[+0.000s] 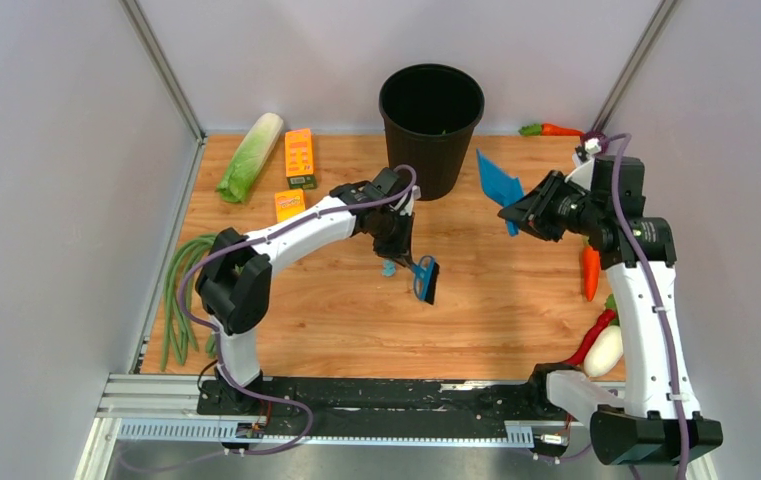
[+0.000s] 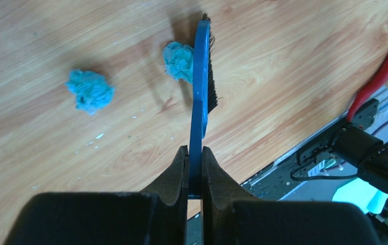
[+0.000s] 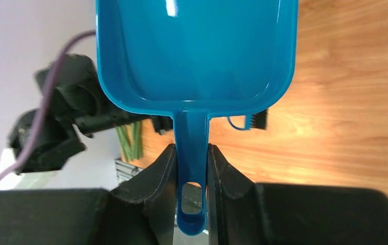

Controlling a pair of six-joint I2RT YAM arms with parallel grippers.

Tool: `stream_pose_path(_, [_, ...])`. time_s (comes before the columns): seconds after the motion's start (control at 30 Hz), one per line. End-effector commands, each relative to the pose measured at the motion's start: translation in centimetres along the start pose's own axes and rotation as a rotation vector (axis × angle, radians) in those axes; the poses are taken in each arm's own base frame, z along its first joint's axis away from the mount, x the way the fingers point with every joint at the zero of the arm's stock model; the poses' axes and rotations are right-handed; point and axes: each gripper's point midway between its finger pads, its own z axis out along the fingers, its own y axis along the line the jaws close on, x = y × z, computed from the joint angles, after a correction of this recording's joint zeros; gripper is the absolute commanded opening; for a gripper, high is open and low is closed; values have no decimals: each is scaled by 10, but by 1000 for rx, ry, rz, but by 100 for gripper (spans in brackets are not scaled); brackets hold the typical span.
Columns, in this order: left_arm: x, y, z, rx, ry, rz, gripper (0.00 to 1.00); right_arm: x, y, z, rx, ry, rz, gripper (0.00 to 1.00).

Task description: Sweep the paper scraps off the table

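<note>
Two light-blue paper scraps lie on the wooden table; the nearer one is partly covered in my left wrist view by the blue hand brush, held above the table. My left gripper is shut on the brush handle, bristles facing right. In the top view only one scrap shows, beside the brush under my left gripper. My right gripper is shut on the handle of the blue dustpan. It holds the dustpan raised and empty, right of the black bin.
A cabbage, two orange boxes and green beans lie at the left. Carrots, a red chili and a white radish lie along the right side.
</note>
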Motion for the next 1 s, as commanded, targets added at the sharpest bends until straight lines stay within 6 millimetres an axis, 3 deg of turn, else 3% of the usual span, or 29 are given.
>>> stream_pose_path(0.0, [1, 19, -21, -65, -18, 40, 0, 24, -22, -1, 148, 60, -105, 0])
stream_pose_path(0.33, [-24, -14, -86, -25, -106, 122, 0, 78, -71, 9, 408, 204, -138, 0])
stream_pose_path(0.5, [-32, -13, -119, -48, -144, 140, 0, 97, -95, 6, 485, 257, -138, 0])
stream_pose_path(0.7, [-47, 23, -145, -180, -186, 158, 0, 136, -103, 14, 515, 384, -181, 0])
stream_pose_path(0.97, [-55, 80, -151, -385, -195, 116, 0, 199, -110, 28, 570, 563, -373, 0])
